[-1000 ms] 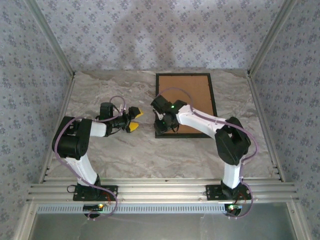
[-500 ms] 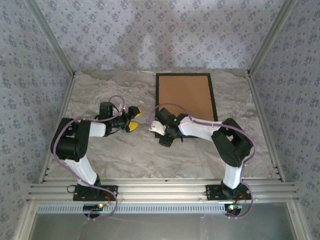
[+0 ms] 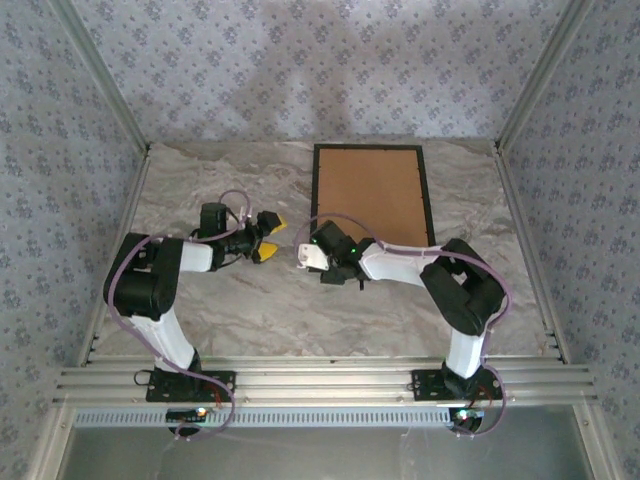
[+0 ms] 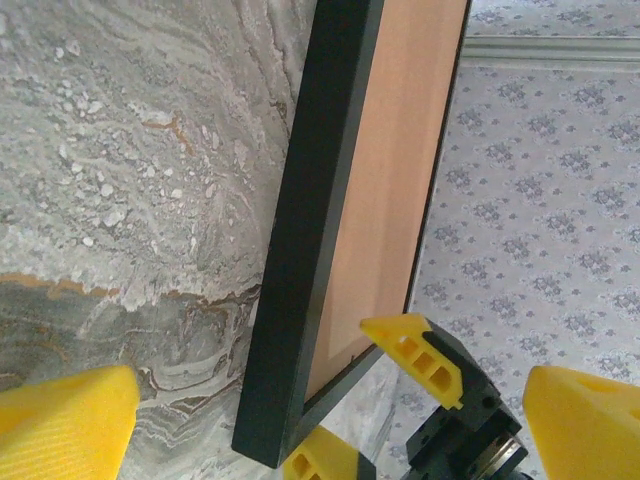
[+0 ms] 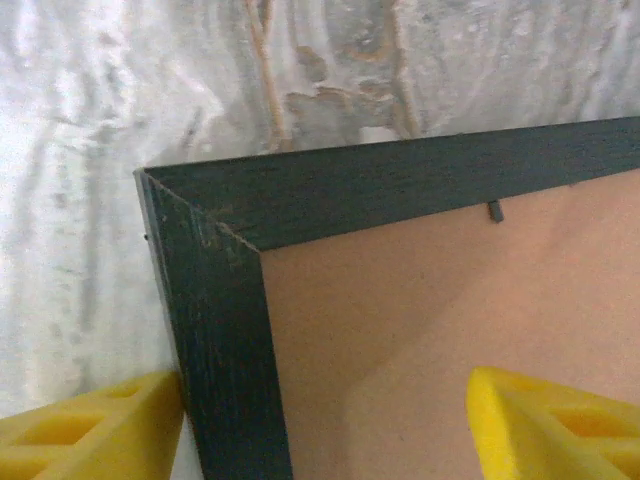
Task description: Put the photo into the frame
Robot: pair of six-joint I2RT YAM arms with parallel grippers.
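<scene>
The frame [image 3: 316, 200] lies flat on the table [image 3: 230, 300], backing board [image 5: 430, 330] uppermost. The right tool [image 5: 320, 420], open and empty, straddles the frame's near-left corner. The left tool [image 3: 269, 238], open and empty, hovers left of the frame. Step in hand, apparently: grasping the frame. Next: close squarely on that corner.

The left arm [image 3: 150, 285] reaches toward the middle, the left gripper [image 3: 270, 239] with fingers spread. The right arm [image 3: 462, 290] folds leftward, the right gripper [image 3: 312, 259] likewise parted.
</scene>
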